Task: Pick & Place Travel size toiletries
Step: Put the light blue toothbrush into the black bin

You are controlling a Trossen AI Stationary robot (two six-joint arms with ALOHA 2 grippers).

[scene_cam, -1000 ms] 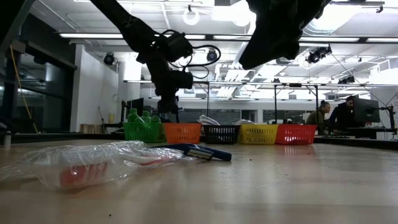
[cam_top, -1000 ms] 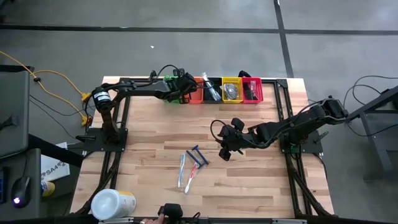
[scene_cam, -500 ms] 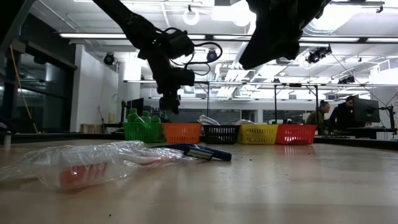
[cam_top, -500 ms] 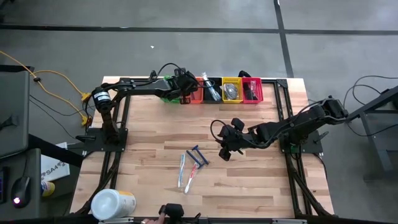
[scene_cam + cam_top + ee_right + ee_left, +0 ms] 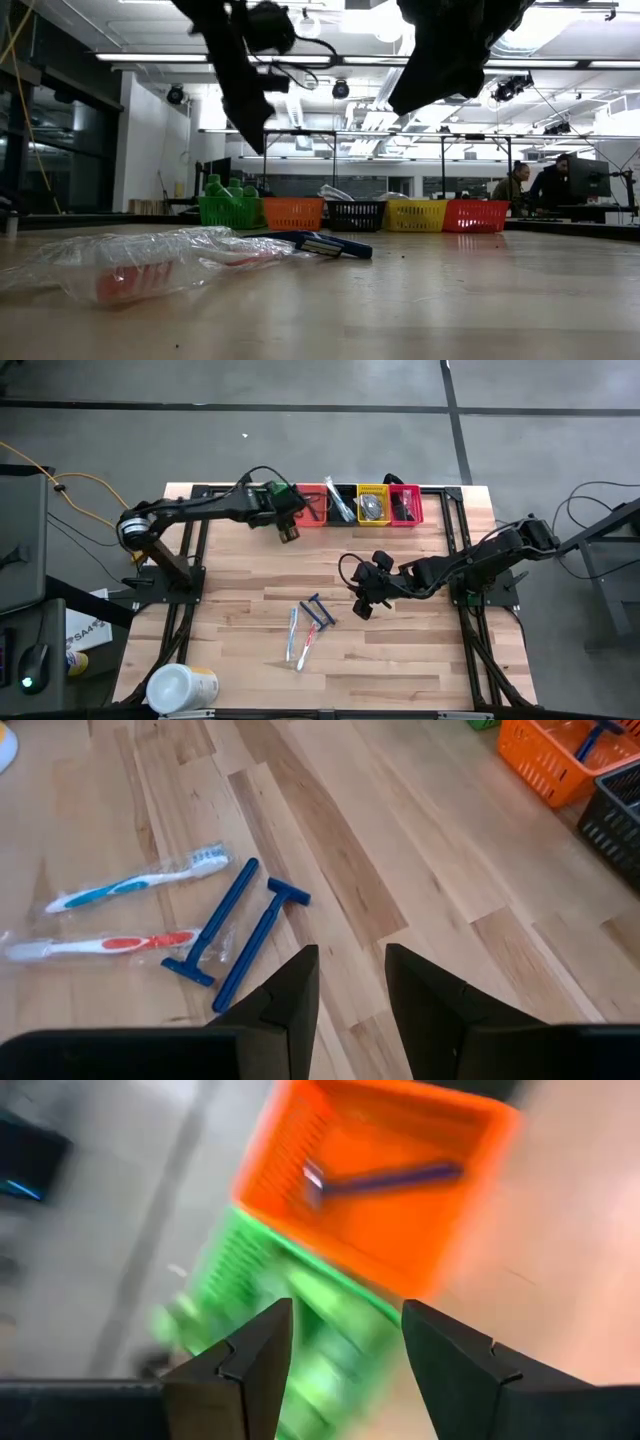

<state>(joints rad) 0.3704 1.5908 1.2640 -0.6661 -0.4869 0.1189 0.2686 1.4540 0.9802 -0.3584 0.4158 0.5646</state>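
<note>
Two blue razors [image 5: 235,935] and two wrapped toothbrushes [image 5: 120,910] lie flat on the wooden table [image 5: 240,590], near its middle. My right gripper [image 5: 352,982] hovers open just right of them [image 5: 362,603], with nothing between its fingers. My left gripper [image 5: 288,532] hangs open and empty above the table, just on the near side of the orange bin [image 5: 400,1200]. One blue razor [image 5: 385,1178] lies inside that bin. Green bottles stand in the green bin [image 5: 290,1330] beside it.
Green, orange, black, yellow and red bins [image 5: 373,505] stand in a row along the far edge. A large white tub [image 5: 182,687] lies at the near left corner. Bare wood spreads between the bins and the razors. People sit at desks in the room behind [image 5: 545,185].
My left gripper has risen from over the orange bin and drawn back toward the table's near edge, rolling as it went. My right gripper has kept still. A hand at the table's near edge has gone out of view.
</note>
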